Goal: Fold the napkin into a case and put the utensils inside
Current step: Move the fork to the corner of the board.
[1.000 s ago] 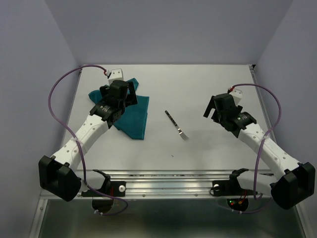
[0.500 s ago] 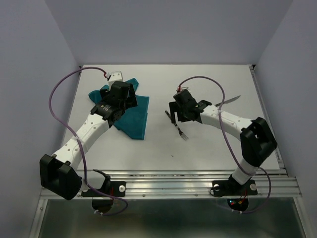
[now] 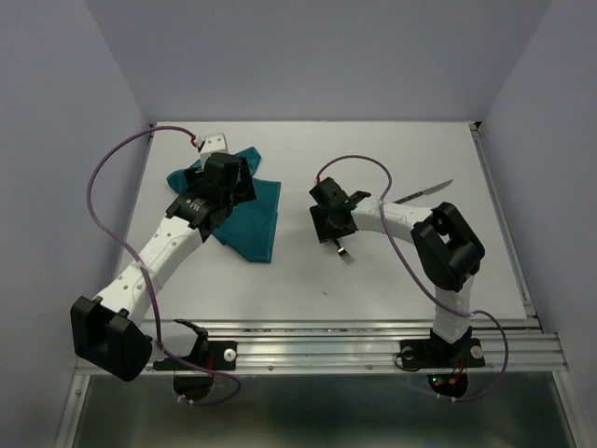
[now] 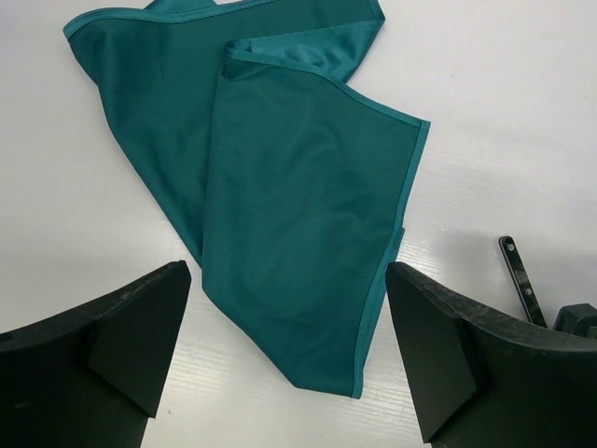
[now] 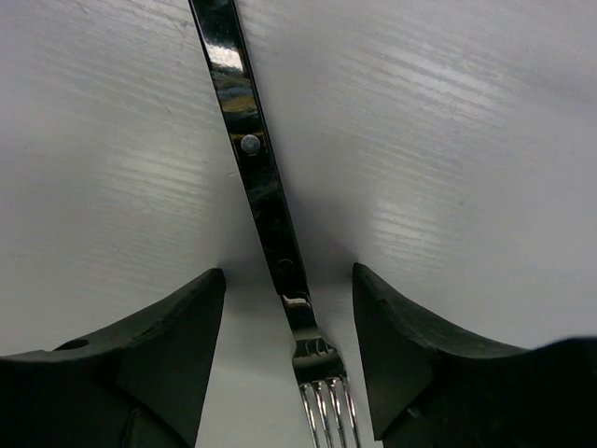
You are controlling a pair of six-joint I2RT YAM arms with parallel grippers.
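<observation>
The teal napkin (image 3: 250,217) lies loosely folded at the left of the table; it also shows in the left wrist view (image 4: 289,215). My left gripper (image 3: 244,182) hovers open over it, jaws wide apart, empty (image 4: 284,359). A fork (image 3: 343,248) with a dark handle and silver tines lies at mid-table. My right gripper (image 3: 326,224) is low over it, open, its fingers either side of the fork's neck (image 5: 297,317) and not touching it. A knife (image 3: 424,192) lies beyond the right arm.
The table's metal front rail (image 3: 326,350) runs along the near edge. Purple cables loop from both arms. The fork's handle tip shows at the right edge of the left wrist view (image 4: 518,289).
My right arm has swung left from the table's right side and come down over the fork, uncovering the knife. The left arm has barely moved.
</observation>
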